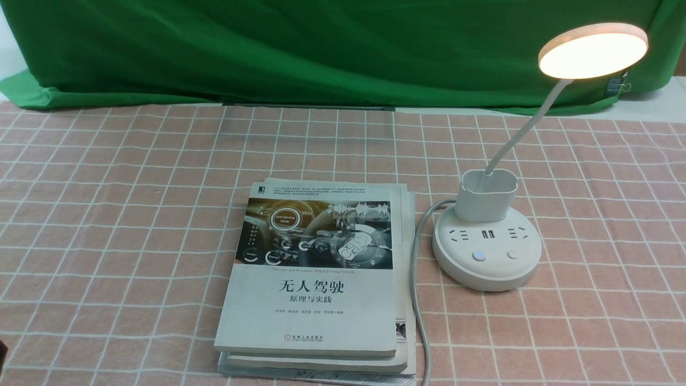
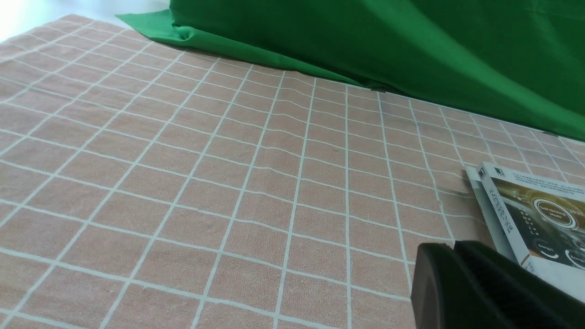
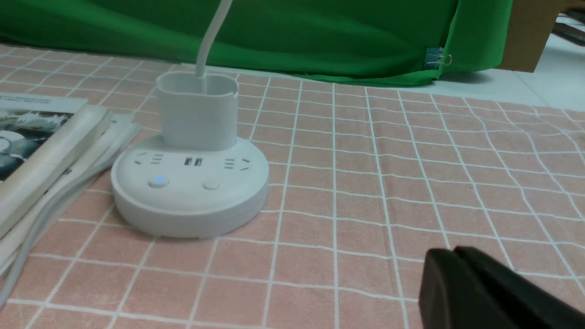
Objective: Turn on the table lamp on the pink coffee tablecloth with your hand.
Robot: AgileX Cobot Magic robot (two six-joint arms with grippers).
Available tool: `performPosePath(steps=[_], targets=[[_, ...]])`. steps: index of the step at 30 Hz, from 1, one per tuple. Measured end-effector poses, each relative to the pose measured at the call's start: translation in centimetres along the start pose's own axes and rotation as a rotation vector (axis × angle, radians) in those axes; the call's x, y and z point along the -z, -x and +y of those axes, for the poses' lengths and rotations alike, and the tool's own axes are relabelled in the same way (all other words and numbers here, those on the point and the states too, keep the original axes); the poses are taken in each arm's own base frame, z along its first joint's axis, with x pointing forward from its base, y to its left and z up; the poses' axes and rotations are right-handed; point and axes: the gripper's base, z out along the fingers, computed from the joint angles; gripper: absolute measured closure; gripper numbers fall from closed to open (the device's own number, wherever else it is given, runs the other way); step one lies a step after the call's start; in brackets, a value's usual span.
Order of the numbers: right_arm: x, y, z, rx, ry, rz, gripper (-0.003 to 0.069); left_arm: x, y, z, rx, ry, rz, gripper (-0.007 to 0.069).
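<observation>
Pink cloth (image 1: 107, 214) with a grid of thin white lines covers the worktop in the front view, and a green cloth (image 1: 321, 48) hangs behind it at the far edge. On the right part of the pink cloth stands the lamp (image 1: 486, 252): its round base carries sockets and two buttons, the left button glowing blue, and a thin neck rises from a cup-shaped holder to a flat disc head that shines warm white. Just left of the lamp lies a stack of books (image 1: 316, 279), and the lamp's grey cord (image 1: 415, 279) runs toward the near edge between the books and the base. Neither arm shows in this view. From the left wrist, the left tool (image 2: 452, 246) appears as a black shape above bare pink cloth, its fingers pressed together with nothing between them, and a corner of the books lies just beyond it. From the right wrist, the right tool (image 3: 454, 250) is likewise closed and empty, hovering over the cloth to the right of the lamp and apart from it, nearer than the base.
</observation>
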Motion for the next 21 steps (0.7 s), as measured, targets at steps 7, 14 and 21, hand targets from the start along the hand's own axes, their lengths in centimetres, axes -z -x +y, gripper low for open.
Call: performPosePath(steps=[7, 14, 21], targets=[[0.00, 0.00, 0.00, 0.000, 0.000, 0.000, 0.0607, 0.00, 0.00, 0.00, 0.000, 0.000, 0.000, 0.0606], [0.00, 0.00, 0.00, 0.000, 0.000, 0.000, 0.0587, 0.00, 0.00, 0.00, 0.000, 0.000, 0.000, 0.0606], [0.00, 0.00, 0.00, 0.000, 0.000, 0.000, 0.0569, 0.00, 0.00, 0.00, 0.000, 0.000, 0.000, 0.0606]])
